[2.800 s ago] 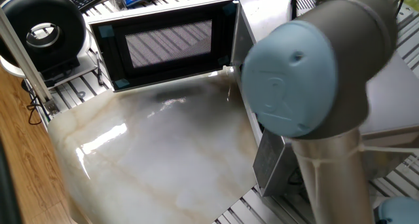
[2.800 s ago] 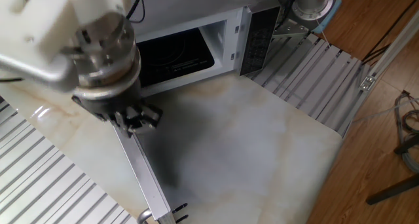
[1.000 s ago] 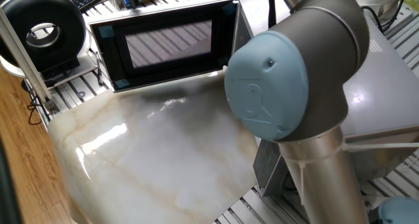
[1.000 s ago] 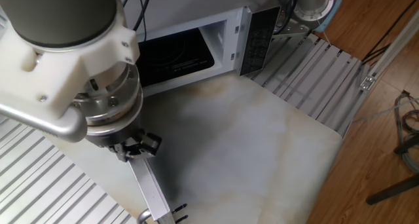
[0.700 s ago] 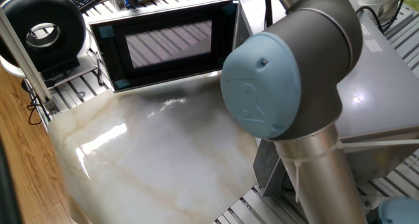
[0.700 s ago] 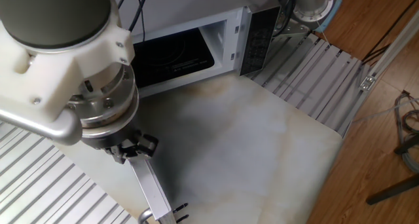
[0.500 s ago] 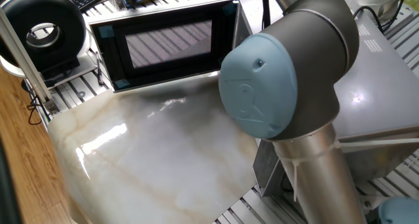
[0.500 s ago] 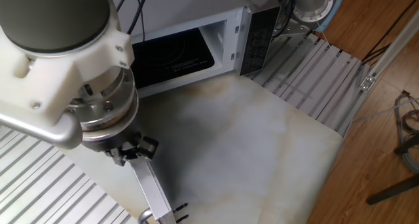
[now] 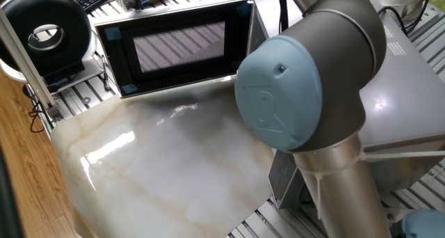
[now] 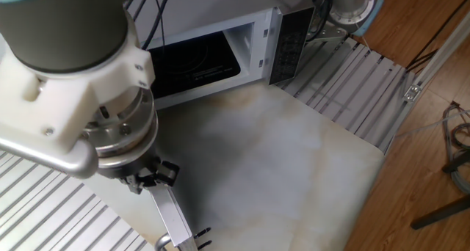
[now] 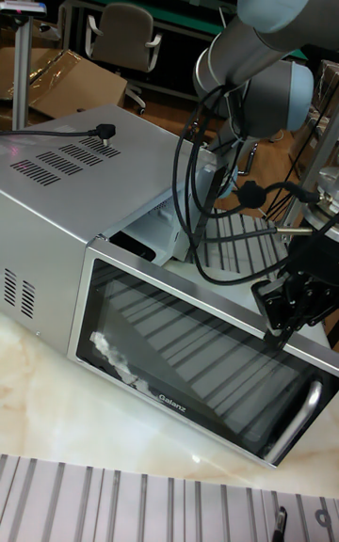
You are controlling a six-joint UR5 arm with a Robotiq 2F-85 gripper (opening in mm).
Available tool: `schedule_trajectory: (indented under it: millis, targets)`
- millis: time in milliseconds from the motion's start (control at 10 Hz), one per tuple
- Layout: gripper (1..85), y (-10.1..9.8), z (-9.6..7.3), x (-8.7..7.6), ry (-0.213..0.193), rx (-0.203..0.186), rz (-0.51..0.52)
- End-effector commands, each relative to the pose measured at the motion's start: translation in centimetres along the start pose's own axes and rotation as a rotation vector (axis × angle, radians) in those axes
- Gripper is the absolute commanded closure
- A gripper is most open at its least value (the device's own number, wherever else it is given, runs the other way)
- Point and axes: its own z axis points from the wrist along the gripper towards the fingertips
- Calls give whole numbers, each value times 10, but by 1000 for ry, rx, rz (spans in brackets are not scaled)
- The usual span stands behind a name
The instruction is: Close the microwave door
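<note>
The microwave door [image 9: 174,46] stands wide open and shows its black-framed mesh window. In the tall fixed view the microwave door [image 11: 188,363] shows its silver front, glass and bar handle [image 11: 299,420]. From above, the microwave door [image 10: 170,214] is a thin edge-on strip. The microwave [image 11: 66,175] is a silver box with vent slots; its dark cavity [image 10: 194,60] is open. My gripper [image 10: 152,176] sits at the door's top edge near the handle end, fingers together, holding nothing. The gripper [image 11: 282,321] also shows in the tall view. Its fingers show at the top edge of the one fixed view, left of the arm's elbow.
A round black-and-white device [image 9: 45,33] stands at the back left. The marble tabletop [image 10: 279,170] lies in front of the microwave, with slotted aluminium rails [image 10: 360,89] beside it. Black cables [image 11: 202,213] hang from the arm over the microwave's top.
My gripper has slid along the door's top edge toward the handle end since the oldest frames, with little shift in the last half second. The door's angle looks unchanged.
</note>
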Motion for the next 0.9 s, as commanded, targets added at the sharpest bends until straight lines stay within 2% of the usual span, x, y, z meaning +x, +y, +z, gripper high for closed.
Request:
schedule_trajectory:
  millis: [0,300,400,600,800]
  targets:
    - [847,4,5,-5,-10,-4,-2]
    - [847,9,11,-6,-12,-13,14]
    - [847,17,12,6,28,-34,17]
    - [847,24,18,19,50,-49,18]
    - [847,29,22,30,53,-49,28]
